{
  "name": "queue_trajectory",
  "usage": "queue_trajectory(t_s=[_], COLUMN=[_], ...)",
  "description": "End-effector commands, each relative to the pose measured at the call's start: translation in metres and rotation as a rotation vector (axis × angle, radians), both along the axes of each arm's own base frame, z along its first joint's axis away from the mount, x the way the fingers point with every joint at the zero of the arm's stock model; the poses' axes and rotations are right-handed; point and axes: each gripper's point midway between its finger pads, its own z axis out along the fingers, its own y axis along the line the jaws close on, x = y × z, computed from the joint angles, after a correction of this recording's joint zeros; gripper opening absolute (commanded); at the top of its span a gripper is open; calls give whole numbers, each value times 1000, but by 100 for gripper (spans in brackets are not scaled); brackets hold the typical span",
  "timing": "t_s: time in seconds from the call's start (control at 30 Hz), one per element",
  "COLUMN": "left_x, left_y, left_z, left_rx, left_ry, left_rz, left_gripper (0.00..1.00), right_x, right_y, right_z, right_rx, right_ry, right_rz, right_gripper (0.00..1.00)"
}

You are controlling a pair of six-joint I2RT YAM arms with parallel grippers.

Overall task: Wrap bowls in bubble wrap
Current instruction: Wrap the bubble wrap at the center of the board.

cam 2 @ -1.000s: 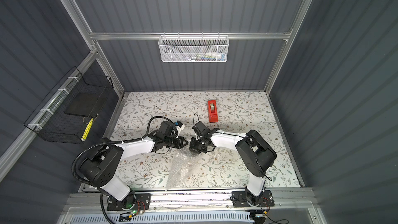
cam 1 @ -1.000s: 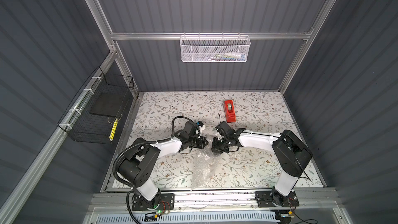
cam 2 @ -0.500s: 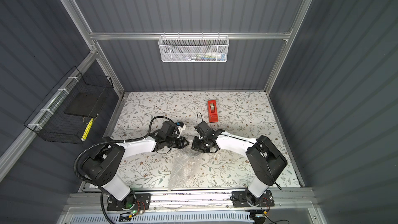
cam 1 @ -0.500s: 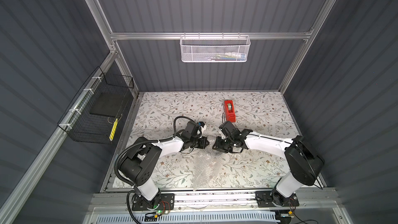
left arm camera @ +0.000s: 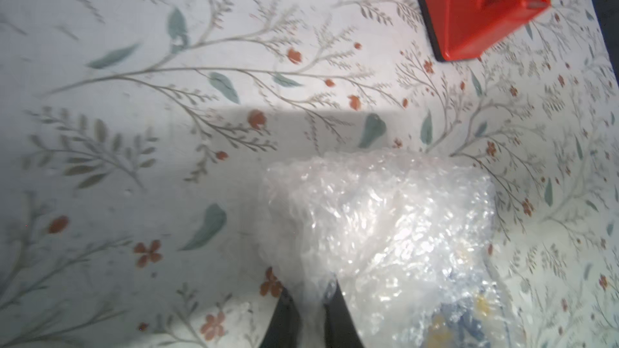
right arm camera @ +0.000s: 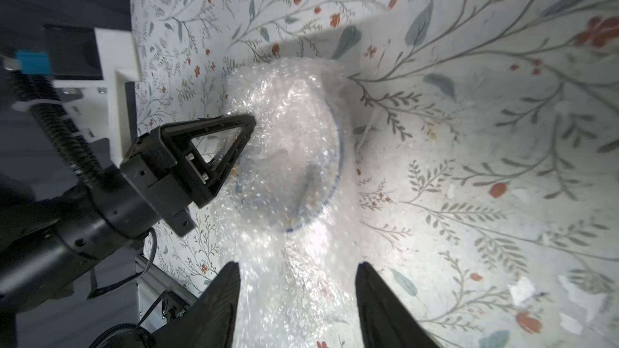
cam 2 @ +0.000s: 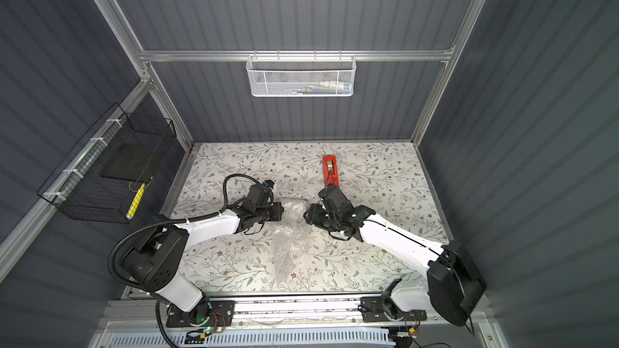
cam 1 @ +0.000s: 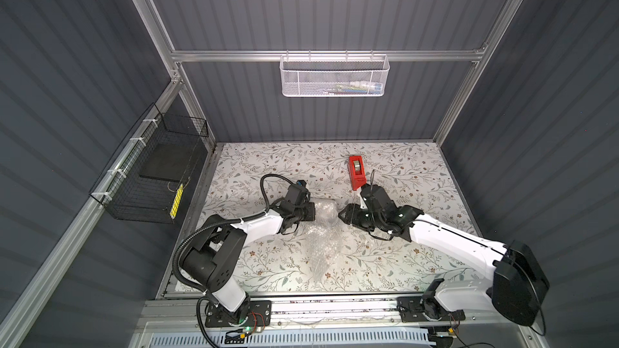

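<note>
The bubble wrap (cam 1: 323, 225) lies crumpled mid-table, folded over the bowl (right arm camera: 335, 169). Only the bowl's blue rim and a bit of yellow (left arm camera: 469, 319) show through the plastic. My left gripper (cam 1: 313, 216) is at the wrap's left side. It is shut on a fold of the bubble wrap (left arm camera: 385, 222), which is pinched between its black fingertips (left arm camera: 310, 289). My right gripper (cam 1: 341, 215) sits just right of the bundle. Its jaws are open (right arm camera: 298, 264) and straddle a trailing strip of wrap without pressing it.
A red tape dispenser (cam 1: 356, 171) stands behind the right gripper. A white mesh basket (cam 1: 333, 76) hangs on the back wall and a black wire basket (cam 1: 150, 175) on the left wall. The wrap's loose tail (cam 1: 321, 262) runs toward the front edge.
My right gripper has gone from shut to open and its arm has swung outward to the right. The left gripper keeps its pinch on the wrap, hardly moved.
</note>
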Motion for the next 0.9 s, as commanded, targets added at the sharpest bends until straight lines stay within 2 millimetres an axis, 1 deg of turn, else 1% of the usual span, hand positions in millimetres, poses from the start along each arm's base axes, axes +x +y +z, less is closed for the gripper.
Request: queue_trajectory(t_s=[0.0, 0.03, 0.1, 0.17, 0.27, 0.33, 0.43, 0.53, 0.67, 0.73, 0.87], left_x=[17, 22, 32, 40, 50, 55, 59, 58, 56, 55, 55], left_y=[47, 53, 56, 55, 48, 44, 41, 37, 38, 41, 44], left_z=[-8, -8, -5, -3, 0, -1, -3, -7, -7, -5, -1], left_rx=[92, 80, 59, 40, -2, -16, -38, -72, -106, -111, -114], left_ry=[-14, -17, -35, -48, -58, -53, -45, -30, -27, -32, -39], left_rz=[205, 246, 290, 317, 332, 341, 352, 358, 380, 397, 413], left_gripper=[0, 0, 0, 0, 0, 0, 0, 0, 0, 0, 0], right_x=[3, 0, -6, -15, -29, -43, -53, -58, -59, -58, -56], right_y=[-21, -23, -25, -21, -8, 3, 18, 36, 55, 61, 64], right_z=[-5, -8, -19, -29, -48, -61, -73, -80, -87, -90, -94], right_rx=[2, 11, 39, 94, 201, 262, 316, 369, 408, 427, 442], right_ry=[-9, -4, 37, 86, 179, 256, 316, 356, 387, 397, 406], right_rz=[-70, -70, -66, -60, -47, -20, -10, 10, 13, 8, -11], right_gripper=[60, 62, 63, 65, 66, 66, 68, 68, 69, 69, 69])
